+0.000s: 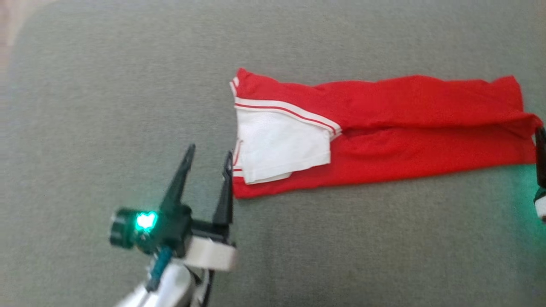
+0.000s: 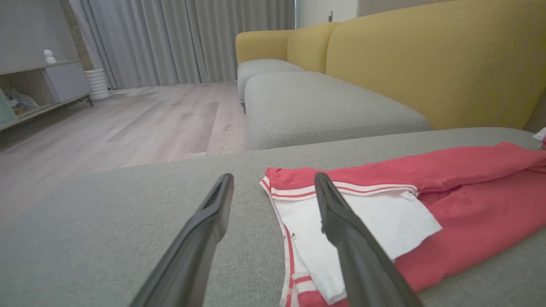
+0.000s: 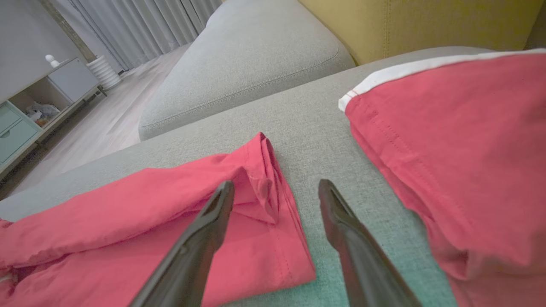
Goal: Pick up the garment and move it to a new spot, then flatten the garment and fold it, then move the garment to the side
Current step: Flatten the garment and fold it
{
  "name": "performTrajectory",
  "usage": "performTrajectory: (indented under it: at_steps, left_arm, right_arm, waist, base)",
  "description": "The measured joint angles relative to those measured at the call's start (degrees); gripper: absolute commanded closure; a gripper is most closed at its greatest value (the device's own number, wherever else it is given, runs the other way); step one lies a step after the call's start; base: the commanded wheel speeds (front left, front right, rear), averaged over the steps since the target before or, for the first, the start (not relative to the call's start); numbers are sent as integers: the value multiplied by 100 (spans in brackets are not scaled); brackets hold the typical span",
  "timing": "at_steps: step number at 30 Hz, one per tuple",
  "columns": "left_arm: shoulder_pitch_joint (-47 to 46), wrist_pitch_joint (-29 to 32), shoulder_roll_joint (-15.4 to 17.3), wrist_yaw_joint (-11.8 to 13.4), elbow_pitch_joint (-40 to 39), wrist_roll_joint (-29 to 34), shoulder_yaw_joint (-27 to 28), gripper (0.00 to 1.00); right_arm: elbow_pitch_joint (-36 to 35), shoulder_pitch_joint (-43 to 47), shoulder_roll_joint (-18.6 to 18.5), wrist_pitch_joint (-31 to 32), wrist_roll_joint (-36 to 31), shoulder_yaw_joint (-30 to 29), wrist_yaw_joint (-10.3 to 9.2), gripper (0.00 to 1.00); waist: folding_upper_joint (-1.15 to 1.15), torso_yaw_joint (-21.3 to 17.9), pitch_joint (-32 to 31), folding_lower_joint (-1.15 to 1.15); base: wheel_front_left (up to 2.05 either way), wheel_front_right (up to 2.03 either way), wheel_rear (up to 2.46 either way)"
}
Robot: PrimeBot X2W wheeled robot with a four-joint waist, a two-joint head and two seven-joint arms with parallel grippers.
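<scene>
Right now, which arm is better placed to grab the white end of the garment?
Left. The left gripper is open right beside the white end of the garment, while the right gripper is at the opposite, all-red end.

A bright red cloth garment (image 1: pixel 405 119) with a white folded sleeve (image 1: pixel 281 149), edged in white-and-red stripes, is shown against a grey-green woven sofa cushion (image 1: pixel 106 85). A mustard-yellow sofa back (image 2: pixel 426 64) and pale wood floor (image 2: pixel 149 115) are seen behind.
</scene>
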Motion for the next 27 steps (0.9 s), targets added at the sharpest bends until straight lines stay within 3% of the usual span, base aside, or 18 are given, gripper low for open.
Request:
performTrajectory:
  at_steps: [4,8,14,15,16,17,27]
  left_arm:
    - [579,0,-465,-51,-114,600,453,0]
    - [982,0,-858,-326,-174,1006,784,0]
    - [1292,0,-1193,-781,-143,1413,1227,0]
    - [1290,0,-1239,-843,-130,1475,1302,0]
    - [1289,0,-1289,-901,-129,1535,1385,0]
    - [1289,0,-1327,-960,-118,1581,1457,0]
    - [1432,-9,-1604,-1407,-62,1941,2072,0]
  right_arm:
    - [503,-38,222,14,-121,-226,0,0]
    - [1209,-226,339,274,-305,-318,0,0]
    - [1973,-711,516,843,-408,-283,0,0]
    - [2007,-771,535,923,-402,-275,0,15]
    - [2023,-832,542,980,-385,-270,0,61]
    - [2034,-891,544,1022,-382,-254,0,100]
    - [1954,-972,639,522,-389,12,0,100]
  waist:
    - [0,218,-128,0]
    - [0,457,-211,0]
    - [0,645,-186,1]
    - [0,647,-169,1]
    - [0,642,-153,1]
    - [0,632,-142,1]
    - [0,250,-192,1]
  base:
    - [0,0,0]
    - [0,0,0]
    - [0,0,0]
    - [0,0,0]
    - [0,0,0]
    - [0,0,0]
    - [0,0,0]
